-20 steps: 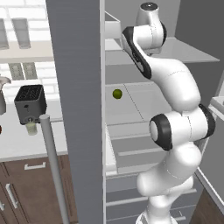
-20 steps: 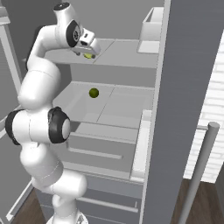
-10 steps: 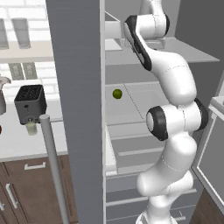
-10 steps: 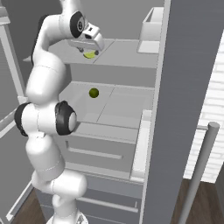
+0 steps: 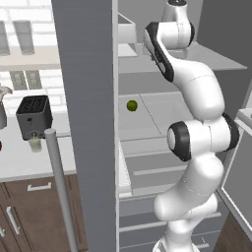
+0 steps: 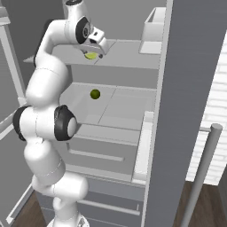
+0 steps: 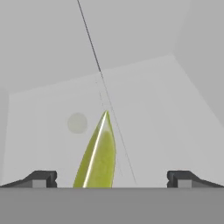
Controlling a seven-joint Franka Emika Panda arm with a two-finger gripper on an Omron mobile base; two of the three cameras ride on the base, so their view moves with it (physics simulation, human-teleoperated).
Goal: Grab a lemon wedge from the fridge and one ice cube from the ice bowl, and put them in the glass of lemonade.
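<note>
The fridge [image 5: 86, 123] stands open, and my arm reaches into its upper shelf [image 6: 124, 55]. The lemon wedge [image 6: 91, 55] lies on that shelf, a thin yellow-green sliver. My gripper [image 6: 93, 51] hangs right over it, open. In the hand view the lemon wedge [image 7: 98, 153] stands on edge between the two spread fingertips of my gripper [image 7: 111, 178], touching neither. The glass of lemonade [image 5: 34, 144] sits on the counter in front of the black toaster [image 5: 33, 115]. The ice bowl and ice cube are out of view.
A small dark green round fruit [image 6: 95, 94] rests on the shelf below, also seen as the fruit [image 5: 131, 105]. A white bin [image 6: 153, 29] stands at the shelf's right end. The fridge door's bar handle [image 5: 59, 192] juts out beside the wooden cabinets [image 5: 29, 211].
The arm has stretched upward and carried the hand a little further in over the wedge. The jaws have stayed wide apart.
</note>
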